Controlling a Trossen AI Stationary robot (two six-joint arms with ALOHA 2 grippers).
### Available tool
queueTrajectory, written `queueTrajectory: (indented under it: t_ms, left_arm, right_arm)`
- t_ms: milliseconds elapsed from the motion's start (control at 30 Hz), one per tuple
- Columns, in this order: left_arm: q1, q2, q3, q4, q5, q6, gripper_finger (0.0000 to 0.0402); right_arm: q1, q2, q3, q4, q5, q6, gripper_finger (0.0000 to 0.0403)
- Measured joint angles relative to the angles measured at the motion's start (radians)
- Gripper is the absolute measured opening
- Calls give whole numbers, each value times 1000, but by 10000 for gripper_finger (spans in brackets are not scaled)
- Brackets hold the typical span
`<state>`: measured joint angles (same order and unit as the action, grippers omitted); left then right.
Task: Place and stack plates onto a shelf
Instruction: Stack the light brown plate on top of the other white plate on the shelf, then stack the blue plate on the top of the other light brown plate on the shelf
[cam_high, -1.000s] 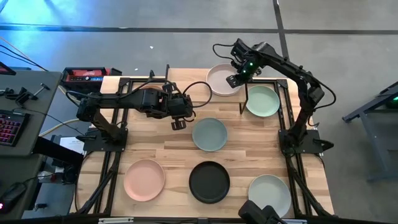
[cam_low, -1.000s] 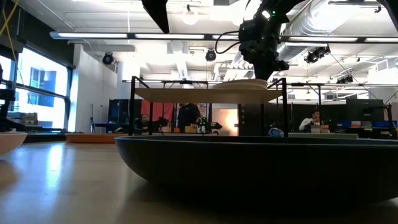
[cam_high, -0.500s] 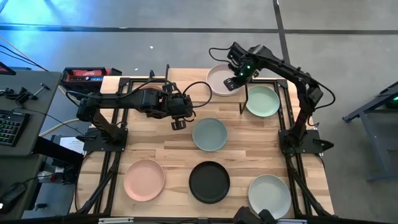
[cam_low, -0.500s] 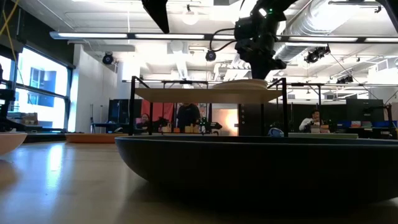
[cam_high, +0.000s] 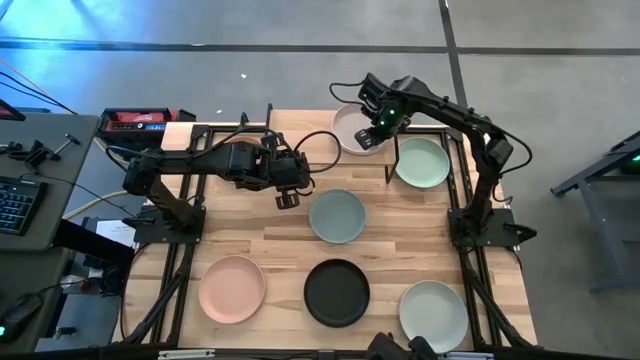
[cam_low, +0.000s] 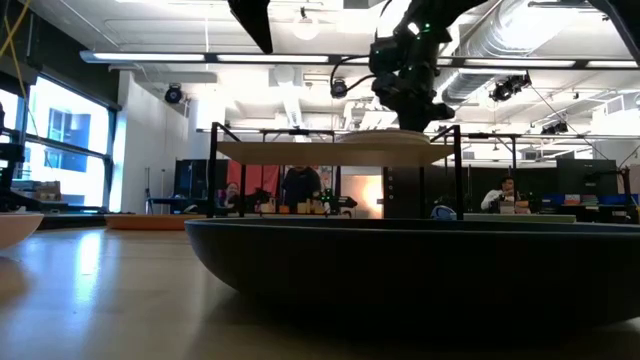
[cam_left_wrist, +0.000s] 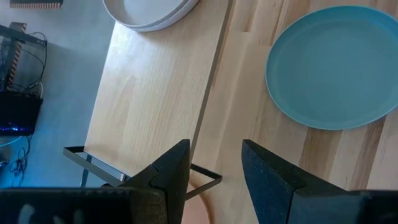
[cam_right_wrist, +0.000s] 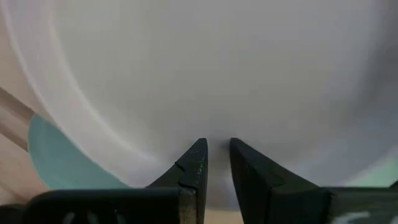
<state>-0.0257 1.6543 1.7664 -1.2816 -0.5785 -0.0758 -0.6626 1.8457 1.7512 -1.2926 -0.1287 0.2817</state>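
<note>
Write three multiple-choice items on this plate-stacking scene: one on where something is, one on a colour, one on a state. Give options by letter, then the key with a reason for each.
1. Where is the right pincer?
A. Over the white plate on the shelf
B. Over the black plate
C. Off the table's near edge

2. What colour is the plate at the table's near left corner?
A. Black
B. Peach pink
C. Yellow

3. How does the left pincer stand?
A. Shut on a plate
B. Open, holding nothing
C. Shut on a shelf leg

Key
1. A: the high view puts it at the white plate's edge on the shelf, and the right wrist view fills with that plate.
2. B: the peach pink plate lies there.
3. B: the left wrist view shows bare wood between its parted fingers.
</note>
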Motion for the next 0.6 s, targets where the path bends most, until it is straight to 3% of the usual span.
queueTrajectory:
  t_ms: [467, 600]
  left_arm:
    - [0, 0, 0, -1, 1, -13, 133]
    - [0, 0, 0, -12, 9, -77, 133]
  right_arm:
    - [2, -59, 4, -1, 16, -22, 60]
    - [16, -88, 4, -3, -34, -46, 60]
